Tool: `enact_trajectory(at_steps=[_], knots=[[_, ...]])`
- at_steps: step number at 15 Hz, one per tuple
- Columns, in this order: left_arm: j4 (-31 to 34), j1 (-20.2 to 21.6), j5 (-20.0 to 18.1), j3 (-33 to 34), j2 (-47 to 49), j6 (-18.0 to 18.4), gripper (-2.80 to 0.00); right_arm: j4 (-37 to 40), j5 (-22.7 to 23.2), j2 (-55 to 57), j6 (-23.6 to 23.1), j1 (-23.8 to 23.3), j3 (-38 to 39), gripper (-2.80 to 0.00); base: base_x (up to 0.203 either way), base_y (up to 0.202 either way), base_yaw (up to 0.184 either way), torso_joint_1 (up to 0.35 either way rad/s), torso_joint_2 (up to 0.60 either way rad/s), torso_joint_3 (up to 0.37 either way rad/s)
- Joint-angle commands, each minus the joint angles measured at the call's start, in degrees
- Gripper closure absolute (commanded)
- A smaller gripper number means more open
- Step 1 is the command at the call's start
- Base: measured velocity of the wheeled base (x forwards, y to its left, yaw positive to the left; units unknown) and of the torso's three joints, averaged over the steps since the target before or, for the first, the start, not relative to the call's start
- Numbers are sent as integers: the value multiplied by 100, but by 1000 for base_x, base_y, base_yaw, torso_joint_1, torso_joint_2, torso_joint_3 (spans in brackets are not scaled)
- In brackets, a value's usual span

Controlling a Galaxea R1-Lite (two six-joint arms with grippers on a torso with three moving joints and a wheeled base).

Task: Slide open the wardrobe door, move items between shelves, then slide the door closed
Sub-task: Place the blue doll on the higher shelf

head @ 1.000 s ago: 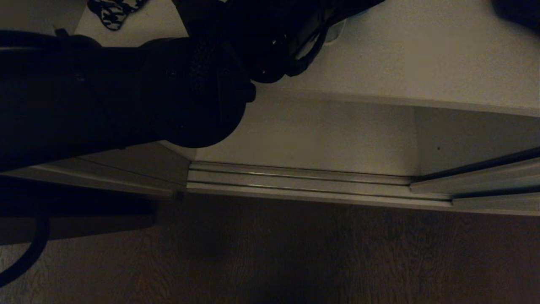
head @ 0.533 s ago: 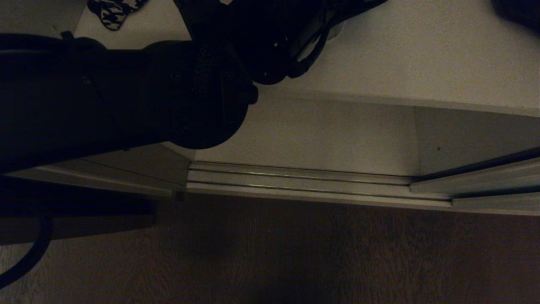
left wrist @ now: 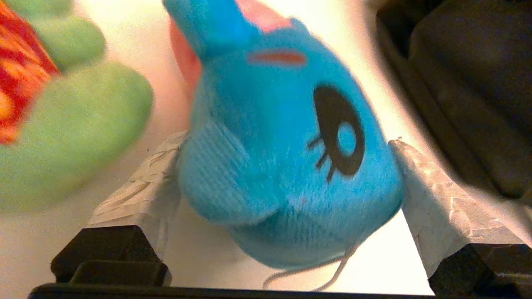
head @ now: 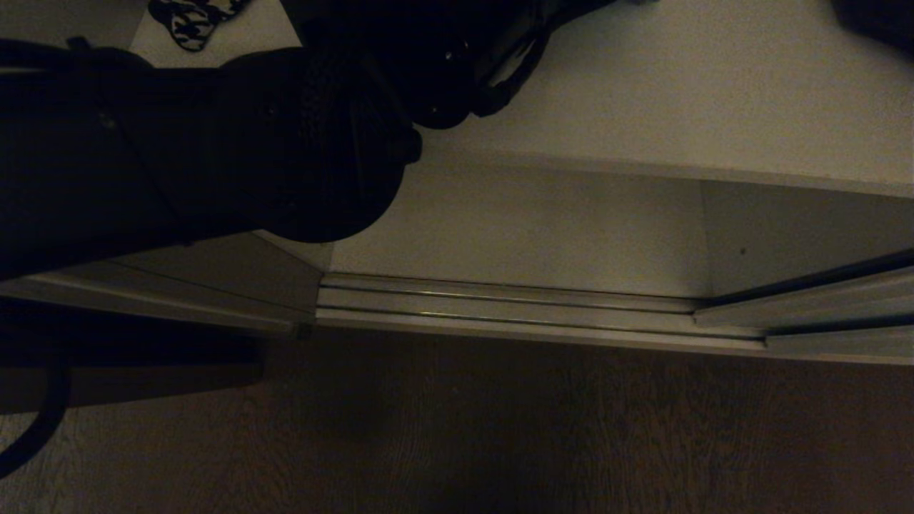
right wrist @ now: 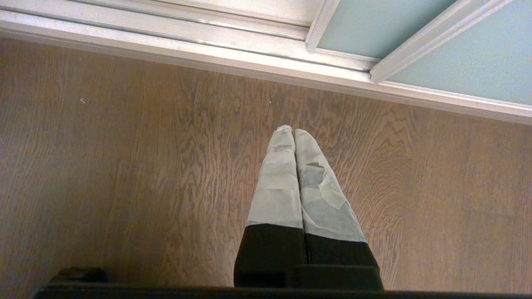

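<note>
My left gripper [left wrist: 289, 139] stands open on the upper shelf [head: 714, 93], one taped finger [left wrist: 141, 195] on each side of the teal plush toy [left wrist: 286, 158]. The toy lies on the white board, its sides brushing both pads. The green frog-like toy [left wrist: 70, 124] with a red patch lies beside it. In the head view the left arm [head: 285, 143] hides both toys. The lower shelf [head: 535, 228] sits a step below. The pale grey-green sliding wardrobe door [right wrist: 382, 25] is slid aside. My right gripper [right wrist: 294, 132] hangs shut over the wood floor [right wrist: 145, 166].
A big black bag [left wrist: 469, 83] lies close to the teal toy on the shelf. A houndstooth bag [head: 189, 18] lies at the back left. The ribbed floor track [head: 500, 307] runs along the wardrobe's front edge.
In the head view the left arm's dark bulk has shifted a little up and to the left. The wardrobe, track and floor have stayed put.
</note>
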Motion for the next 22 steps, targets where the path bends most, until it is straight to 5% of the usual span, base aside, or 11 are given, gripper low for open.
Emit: enact_trajectory(at_steps=[1,5,7,8,18,22], knots=[[34,-18,32,10,-210,12,-280,0,2,-6,-3,1,-4,0,0,0,0,0,0,0],[749,-123,91,29,-587,18,-280,0,2,-6,-3,1,5,0,0,0,0,0,0,0],[1080,-202,416,34,-757,-11,-280,0,2,-6,-3,1,2,0,0,0,0,0,0,0],[1193,-289,601,31,-835,-1,0,0,2,-6,-3,1,-4,0,0,0,0,0,0,0],[2308,-383,475,52,-1868,36,0,0,2,-6,-3,1,-1,0,0,0,0,0,0,0],[3304,-373,241,56,-2246,161,0,0,2,-6,-3,1,-4,0,0,0,0,0,0,0]])
